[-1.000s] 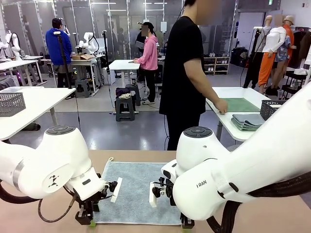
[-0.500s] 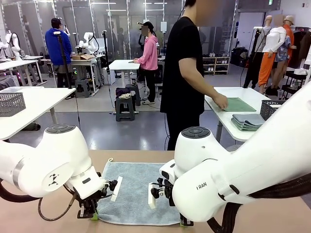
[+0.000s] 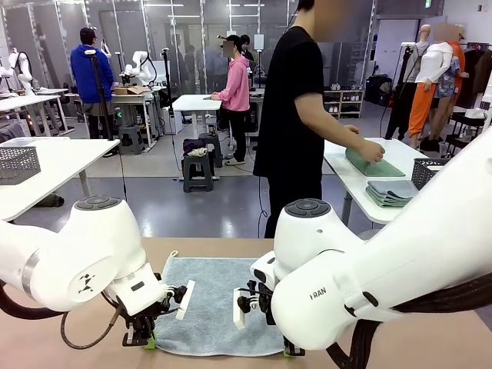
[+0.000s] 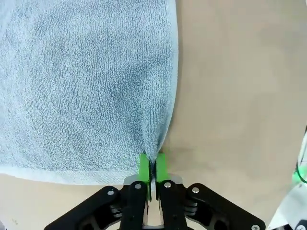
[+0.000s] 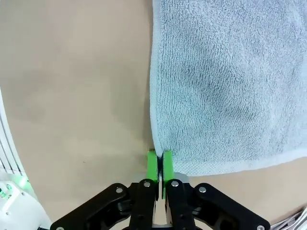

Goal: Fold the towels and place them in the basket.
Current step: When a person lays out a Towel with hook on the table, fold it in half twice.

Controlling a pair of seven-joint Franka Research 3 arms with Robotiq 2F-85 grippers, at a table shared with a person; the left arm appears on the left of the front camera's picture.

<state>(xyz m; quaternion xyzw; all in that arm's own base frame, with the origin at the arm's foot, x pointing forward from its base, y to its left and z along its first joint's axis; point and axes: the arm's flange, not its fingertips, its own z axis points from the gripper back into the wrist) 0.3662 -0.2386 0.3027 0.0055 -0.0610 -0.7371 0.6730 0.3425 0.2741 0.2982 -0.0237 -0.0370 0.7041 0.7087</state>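
My left fingers [image 4: 151,164] are pressed together on the light blue towel [image 4: 81,81], pinching 1 near corner so the terry puckers up between the pads. My right fingers [image 5: 159,162] are clamped the same way on the other near corner. The towel lies spread in 1 layer on the desk [image 4: 240,96] between my 2 arms, caught at both ends of its near edge.

By my reckoning this towel is at the very start of its fold: both corners are gripped, but no crease is made and nothing is doubled over. What is left for me is to carry the near edge over to the far edge, fold again if needed, then get the towel to the basket [image 3: 432,171].

That dark mesh basket sits on a white desk [image 3: 350,181] beyond mine, where a person's hand [image 3: 371,152] works a green towel [image 3: 367,163]. A stack of folded towels [image 3: 390,192] lies just beside the basket, not in it. I judge the job well short of done: some towels are folded and 1 lies flat under me, and I cannot tell whether anything is in the basket
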